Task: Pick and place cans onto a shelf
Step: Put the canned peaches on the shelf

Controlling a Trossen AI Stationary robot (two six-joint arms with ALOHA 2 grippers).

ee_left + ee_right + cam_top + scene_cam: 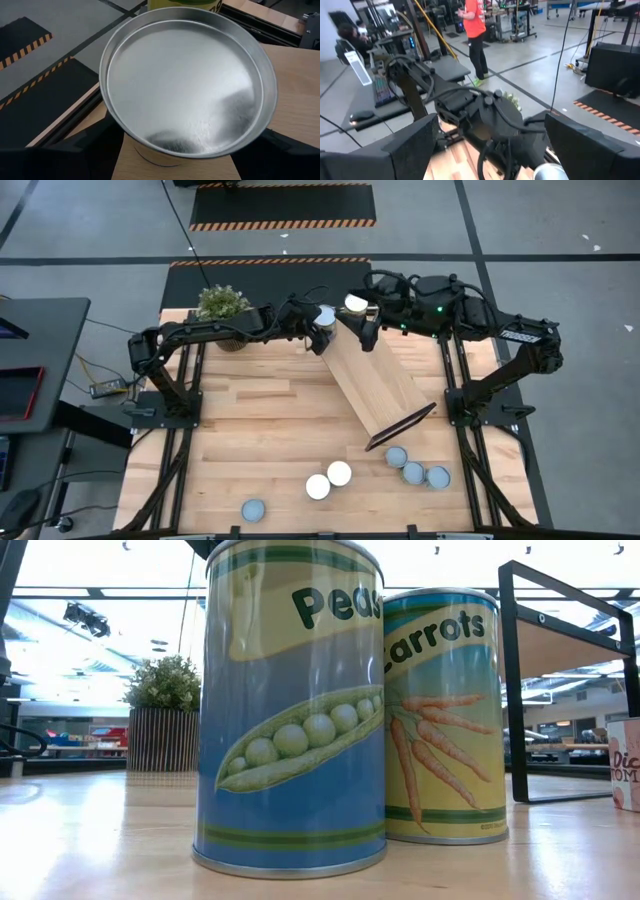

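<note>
Two cans sit at the far end of the long light-wood shelf board (377,380) with black end brackets, six wait on the table.

Left gripper (322,330) pinches a silver-topped metal can (187,85) at the shelf's far end, seemingly being set down; next it must let go cleanly. Right gripper (370,328) hovers just beside a cream-topped can (356,303), fingers spread and empty. Remaining cans, such as the pale pair (328,481), stand near the front edge.

Cans (329,481) near angled shelf (375,384)
</note>
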